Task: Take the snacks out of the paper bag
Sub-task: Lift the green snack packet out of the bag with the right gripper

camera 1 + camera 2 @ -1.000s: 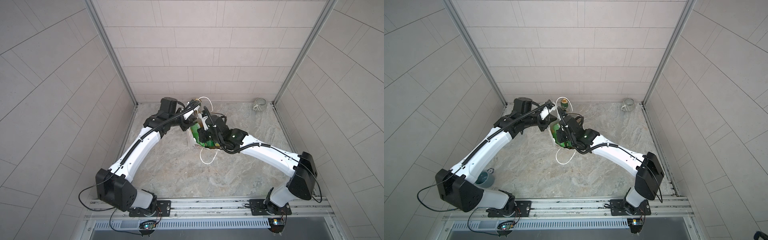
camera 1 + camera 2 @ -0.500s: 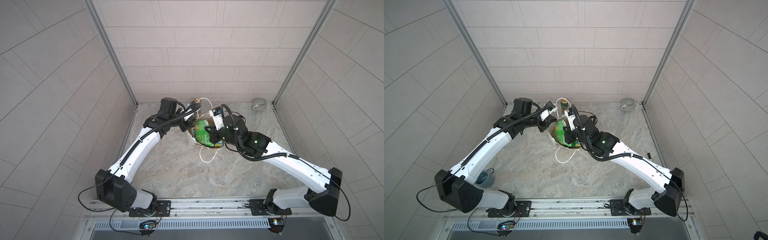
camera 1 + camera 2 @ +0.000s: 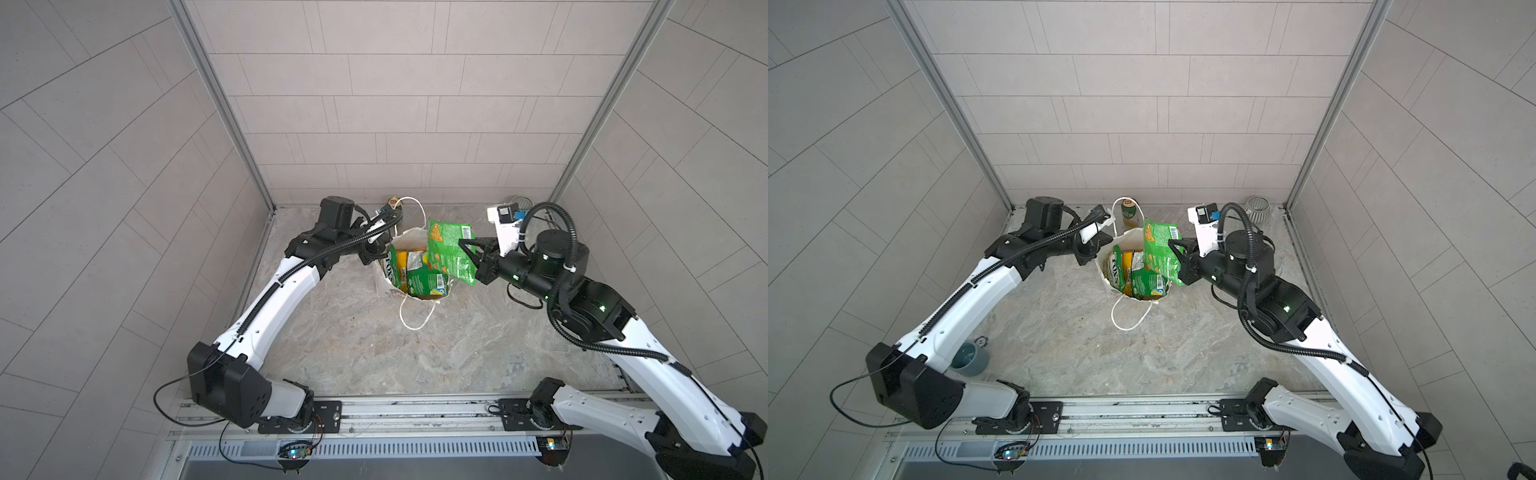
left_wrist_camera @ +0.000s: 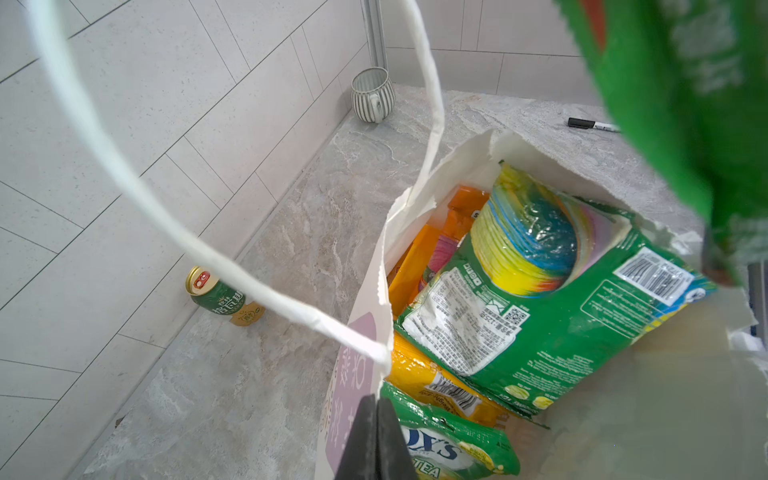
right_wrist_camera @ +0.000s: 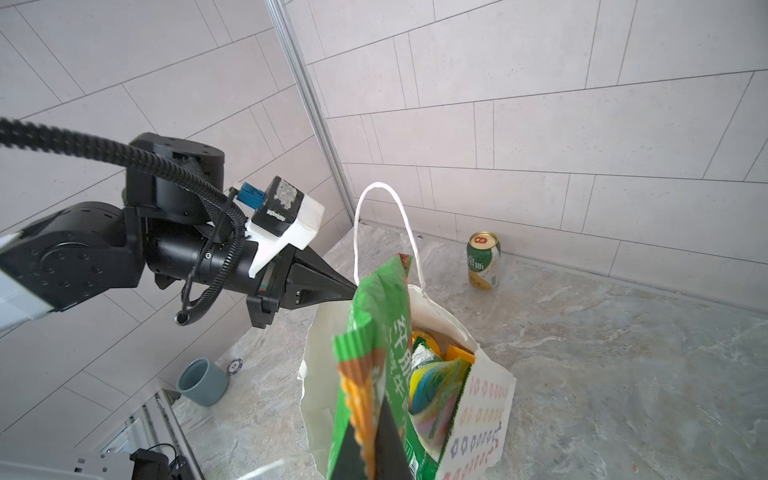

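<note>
A blue-grey ceramic mug (image 3: 969, 359) stands near the left edge of the grey marbled worktop (image 3: 1079, 353), toward the front.

The left pincer (image 4: 376, 436) is clenched on the rim of the tall white paper bag (image 3: 384, 286) with white cord handles, at the bag's left side beside a handle root. The paper bag stands upright and open-mouthed, midway along the worktop and near its back edge.

Snacks remaining inside the bag, as shown in the left wrist view:
- a green glossy packet lettered FOX'S (image 4: 449, 453), nearest the left pincer;
- a yellow-orange packet (image 4: 419, 374) beneath it;
- a larger green packet with a rainbow-coloured print (image 4: 540, 324);
- an orange packet (image 4: 461, 208), deepest in the bag.

A green-and-gold drink can (image 3: 1128, 210) stands upright at the back edge, just behind the bag.

The right pincer (image 3: 463, 245) is clamped on a green snack packet (image 3: 451, 249), held in the air above the right side of the bag's mouth. Whether its lower edge touches the bag cannot be determined.

A grey-and-white striped mug (image 3: 1258, 210) stands in the back right corner.
</note>
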{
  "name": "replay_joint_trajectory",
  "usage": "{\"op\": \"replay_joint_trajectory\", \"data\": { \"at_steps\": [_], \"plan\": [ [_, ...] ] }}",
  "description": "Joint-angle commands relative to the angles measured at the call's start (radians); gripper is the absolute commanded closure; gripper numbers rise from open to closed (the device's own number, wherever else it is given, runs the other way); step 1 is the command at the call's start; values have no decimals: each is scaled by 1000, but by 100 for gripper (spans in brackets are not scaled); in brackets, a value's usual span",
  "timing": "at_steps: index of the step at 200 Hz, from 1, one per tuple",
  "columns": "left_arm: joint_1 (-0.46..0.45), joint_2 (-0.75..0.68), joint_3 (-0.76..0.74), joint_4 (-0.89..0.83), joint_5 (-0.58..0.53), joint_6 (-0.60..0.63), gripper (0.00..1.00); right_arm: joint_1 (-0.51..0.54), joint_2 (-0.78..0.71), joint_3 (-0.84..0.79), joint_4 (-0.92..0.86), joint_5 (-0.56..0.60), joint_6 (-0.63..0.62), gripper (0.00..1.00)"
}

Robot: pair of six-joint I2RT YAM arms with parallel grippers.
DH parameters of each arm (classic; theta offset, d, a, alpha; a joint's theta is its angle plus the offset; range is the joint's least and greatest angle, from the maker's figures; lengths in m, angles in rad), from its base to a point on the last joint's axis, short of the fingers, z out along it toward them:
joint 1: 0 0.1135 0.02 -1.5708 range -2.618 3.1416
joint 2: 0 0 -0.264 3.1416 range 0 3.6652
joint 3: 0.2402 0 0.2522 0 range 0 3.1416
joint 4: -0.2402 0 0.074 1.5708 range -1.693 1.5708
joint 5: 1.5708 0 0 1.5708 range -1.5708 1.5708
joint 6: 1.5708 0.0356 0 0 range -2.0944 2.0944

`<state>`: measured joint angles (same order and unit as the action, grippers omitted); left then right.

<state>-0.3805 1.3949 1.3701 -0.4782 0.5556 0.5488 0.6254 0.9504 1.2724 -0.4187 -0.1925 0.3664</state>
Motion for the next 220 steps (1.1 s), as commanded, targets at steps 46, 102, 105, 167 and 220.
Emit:
{"op": "replay_joint_trajectory", "data": {
  "at_steps": [46,102,105,167,220],
  "plan": [
    [-15,-63,-31,53,38,7,100,-247,-90,-18,-73,1,-19,100],
    [-38,-77,-47,73,5,-1,100,-421,141,25,-198,176,-128,100],
    [-40,-77,-47,74,2,-2,100,-421,167,32,-212,191,-140,100],
    [-58,-79,-56,85,-10,2,100,-421,578,189,-322,545,-313,100],
    [-60,-112,-69,87,-30,9,100,-443,868,316,-272,841,-479,100]
  ]
}}
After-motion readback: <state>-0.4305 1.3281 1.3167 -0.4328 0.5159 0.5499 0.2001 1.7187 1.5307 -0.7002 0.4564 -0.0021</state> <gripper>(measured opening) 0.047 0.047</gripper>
